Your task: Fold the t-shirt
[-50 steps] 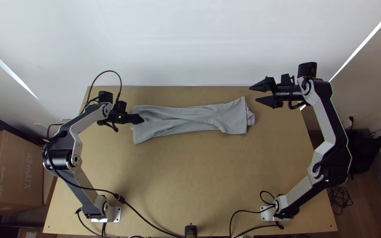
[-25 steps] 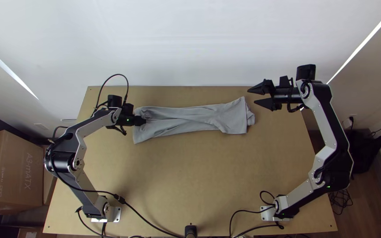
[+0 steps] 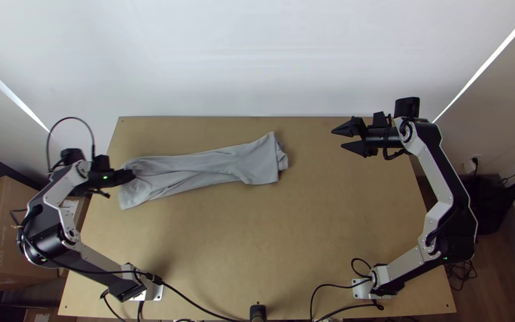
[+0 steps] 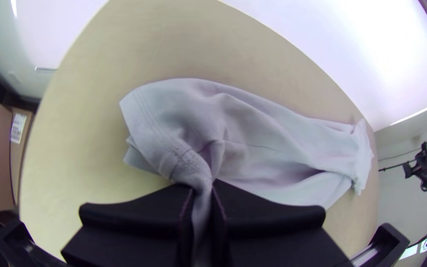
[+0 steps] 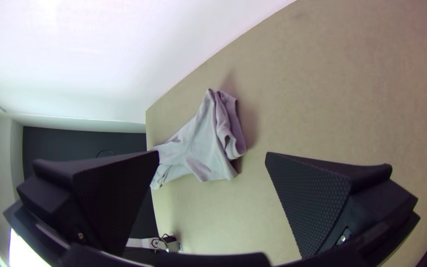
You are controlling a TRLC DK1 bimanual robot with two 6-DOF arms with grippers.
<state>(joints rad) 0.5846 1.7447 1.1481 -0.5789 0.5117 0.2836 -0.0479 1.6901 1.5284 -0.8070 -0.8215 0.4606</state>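
1. Left end effector [image 3: 131,175]: clenched on the t-shirt's [image 3: 210,169] left end.
2. The t-shirt lies as a long, creased strip (slightly crooked) across the worktop's [image 3: 257,238] far left part.
3. Right end effector [image 3: 337,138]: released, spread wide, right of the t-shirt.

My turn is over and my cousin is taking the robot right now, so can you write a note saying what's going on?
Left gripper: shut on the t-shirt, pinching its left end.
Right gripper: open and holding nothing, off past the shirt's right end.
Shirt: a long, narrow, creased strip across the far part of the table, from near the left edge to about the middle.
Done: it looks folded lengthwise.
Left to do: probably smooth it, then fold the strip shorter.
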